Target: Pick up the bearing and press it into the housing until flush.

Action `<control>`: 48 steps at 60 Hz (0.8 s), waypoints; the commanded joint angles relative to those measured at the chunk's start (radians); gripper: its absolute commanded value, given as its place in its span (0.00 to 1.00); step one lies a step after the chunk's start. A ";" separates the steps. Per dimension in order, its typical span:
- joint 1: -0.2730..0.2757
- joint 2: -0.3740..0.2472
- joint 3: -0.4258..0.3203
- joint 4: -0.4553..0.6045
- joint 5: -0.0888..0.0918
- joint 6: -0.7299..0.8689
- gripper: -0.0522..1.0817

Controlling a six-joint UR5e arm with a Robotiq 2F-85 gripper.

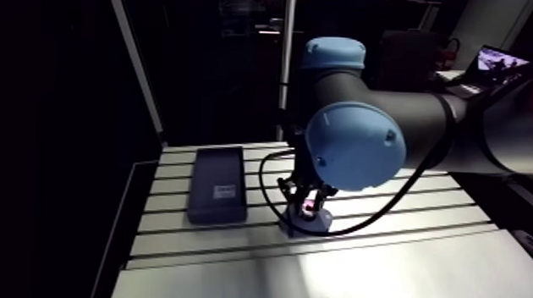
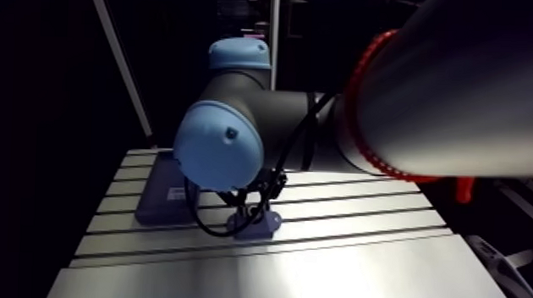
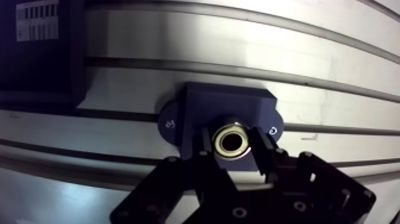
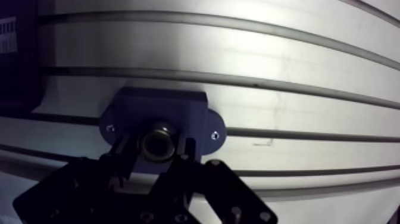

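Note:
In the wrist view a metal ring bearing (image 3: pixel 232 142) sits between my two black fingers (image 3: pixel 206 149), which press on its sides. My gripper (image 3: pixel 233 148) is shut on the bearing. Directly under it is the dark blue housing (image 3: pixel 225 104), a block with a screwed flange on each side, standing on the slotted table. The bearing is over the housing's middle; how deep it sits in the bore is hidden. In the arm view the gripper (image 1: pixel 307 205) comes straight down onto the housing (image 1: pixel 313 220).
A flat dark box (image 1: pixel 218 185) with a white label lies on the table (image 1: pixel 384 265) beside the housing, to its left in the arm view. Long slots run across the aluminium surface. The table's left edge is near the box.

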 commanded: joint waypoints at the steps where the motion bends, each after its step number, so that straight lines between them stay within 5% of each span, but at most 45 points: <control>1: -0.001 -0.001 0.007 -0.014 0.000 -0.014 0.77; 48: -0.001 -0.001 0.013 -0.017 0.002 -0.015 0.77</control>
